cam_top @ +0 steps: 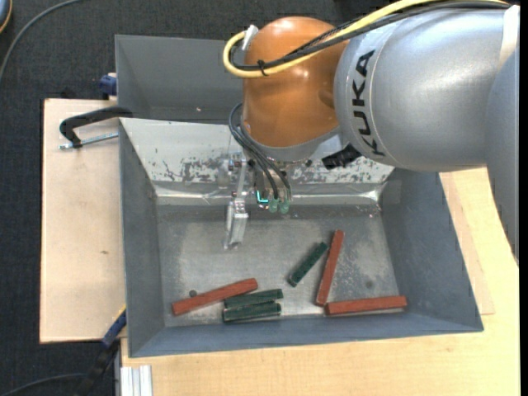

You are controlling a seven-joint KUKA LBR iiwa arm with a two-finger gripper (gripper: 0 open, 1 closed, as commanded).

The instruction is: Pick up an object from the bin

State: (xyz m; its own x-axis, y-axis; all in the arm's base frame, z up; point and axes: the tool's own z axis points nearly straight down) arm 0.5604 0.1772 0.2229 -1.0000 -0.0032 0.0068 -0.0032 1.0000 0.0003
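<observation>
- Looking down into the grey metal bin (136, 246), we see the gripper (236, 236) hanging below the arm's orange cover (285, 81). It is low over bare floor, close to the far wall and left of the middle.
- Whether the jaws are open or closed we cannot tell (the cover and a bundle of cables hide their upper part).
- The gripper is over no stick; all the task's things lie nearer to us, apart from it.
- To the right and nearer is a tilted green stick (307, 263), short and dark, lying aslant on the floor.
- Just beside it on the right lies a slanted red stick (329, 267), running from far to near (we cannot tell whether the two touch).
- A flat red stick (365, 305) lies along the near wall at the right, its left end by the near end of the slanted one.
- Left of the middle, by the near wall, a long red stick (214, 296) lies almost level.
- Close against its right end are an upper green stick (253, 297) and a lower green stick (252, 311), side by side.
</observation>
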